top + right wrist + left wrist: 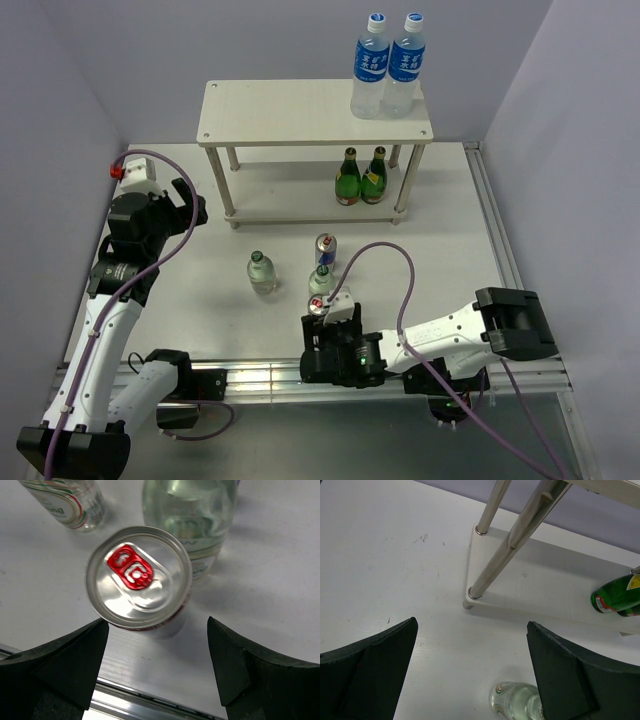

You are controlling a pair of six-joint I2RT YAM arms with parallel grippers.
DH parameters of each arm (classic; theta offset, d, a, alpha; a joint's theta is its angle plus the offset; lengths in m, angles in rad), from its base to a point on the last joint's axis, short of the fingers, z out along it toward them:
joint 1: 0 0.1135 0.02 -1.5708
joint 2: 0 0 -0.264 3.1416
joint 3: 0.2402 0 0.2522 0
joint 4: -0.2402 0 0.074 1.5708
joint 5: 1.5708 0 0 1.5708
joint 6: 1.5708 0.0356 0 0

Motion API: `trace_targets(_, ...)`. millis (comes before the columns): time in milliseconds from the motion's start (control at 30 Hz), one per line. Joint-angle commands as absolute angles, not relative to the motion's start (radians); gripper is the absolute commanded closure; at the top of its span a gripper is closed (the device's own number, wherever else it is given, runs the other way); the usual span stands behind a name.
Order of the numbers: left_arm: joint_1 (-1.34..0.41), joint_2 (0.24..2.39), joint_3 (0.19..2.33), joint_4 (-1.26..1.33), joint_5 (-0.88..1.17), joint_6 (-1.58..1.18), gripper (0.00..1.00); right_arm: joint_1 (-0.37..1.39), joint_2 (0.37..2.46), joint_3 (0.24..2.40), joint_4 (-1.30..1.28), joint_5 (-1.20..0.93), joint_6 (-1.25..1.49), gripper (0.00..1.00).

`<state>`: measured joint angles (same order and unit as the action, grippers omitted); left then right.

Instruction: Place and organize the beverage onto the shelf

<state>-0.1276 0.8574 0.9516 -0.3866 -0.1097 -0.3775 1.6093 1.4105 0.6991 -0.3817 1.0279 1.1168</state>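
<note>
The left gripper [472, 625] is held wide open by the shelf [300, 112] legs, well apart from the can [138, 576]. That can, upright on the table [200, 270], is found just ahead of the nearer right gripper [157, 624], whose fingers are spread and empty.
</note>
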Motion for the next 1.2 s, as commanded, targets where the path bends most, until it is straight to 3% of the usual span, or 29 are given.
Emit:
trace_targets(0,-0.124,0.856,0.957,-0.373,-0.100,-0.359,0.03,1.597,1.436,0.690,-0.189,1.112,1.037,0.14)
trace_targets(267,-0.124,0.857,0.959,-0.374,-0.097,-0.359,0.03,1.549,1.482,0.641,-0.003,1.146,0.956,0.18)
trace_targets(433,-0.124,0.857,0.960,-0.374,-0.094,-0.359,0.03,1.514,1.497,0.591,0.094,1.167,0.945,0.45)
trace_targets(633,-0.124,0.857,0.960,-0.376,-0.092,-0.359,0.03,1.514,1.523,0.632,0.011,1.193,0.995,0.73)
trace_targets(667,-0.124,0.859,0.960,-0.374,-0.092,-0.359,0.03,1.516,1.516,0.640,-0.045,1.193,1.006,0.89)
trace_targets(733,-0.124,0.859,0.960,-0.374,-0.092,-0.359,0.03,1.528,1.483,0.679,-0.133,1.206,1.072,1.00)
trace_targets(967,-0.124,0.861,0.960,-0.376,-0.094,-0.359,0.03,1.631,1.373,0.954,-0.611,1.304,1.184,1.00)
trace_targets(1067,-0.124,0.864,0.959,-0.376,-0.094,-0.359,0.03,1.661,1.312,1.044,-0.617,1.324,1.074,1.00)
trace_targets(1167,-0.124,0.865,0.960,-0.377,-0.095,-0.359,0.03,1.663,1.246,1.094,-0.435,1.316,0.799,1.00)
